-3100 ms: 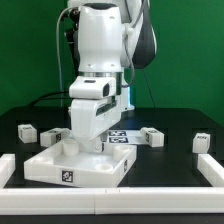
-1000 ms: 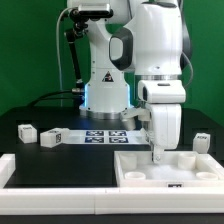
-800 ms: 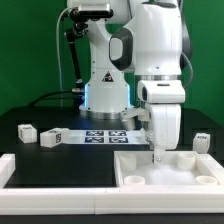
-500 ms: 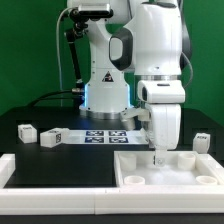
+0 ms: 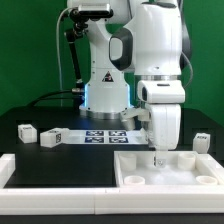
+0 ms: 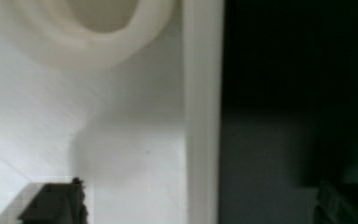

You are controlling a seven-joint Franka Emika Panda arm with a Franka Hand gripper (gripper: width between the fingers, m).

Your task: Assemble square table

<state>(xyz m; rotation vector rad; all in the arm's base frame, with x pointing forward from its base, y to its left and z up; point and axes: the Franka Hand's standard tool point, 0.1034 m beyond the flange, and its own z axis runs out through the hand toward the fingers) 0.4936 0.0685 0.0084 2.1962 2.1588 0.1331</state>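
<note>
Hovering low over the square tabletop by the front edge of the surface, the tool is seen spread wide, pinching nothing.

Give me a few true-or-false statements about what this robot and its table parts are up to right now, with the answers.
1. The square tabletop lies on the black table, at the exterior view's right. True.
2. The hand is lifting the tabletop into the air. False: the tabletop rests flat, and the hand's fingers stand apart, one on each side of its rim.
3. Every leg is already fitted to the tabletop. False: one loose leg lies at the exterior view's left, a second leg at its right.
4. The marker board lies in front of the robot's base. True.
</note>
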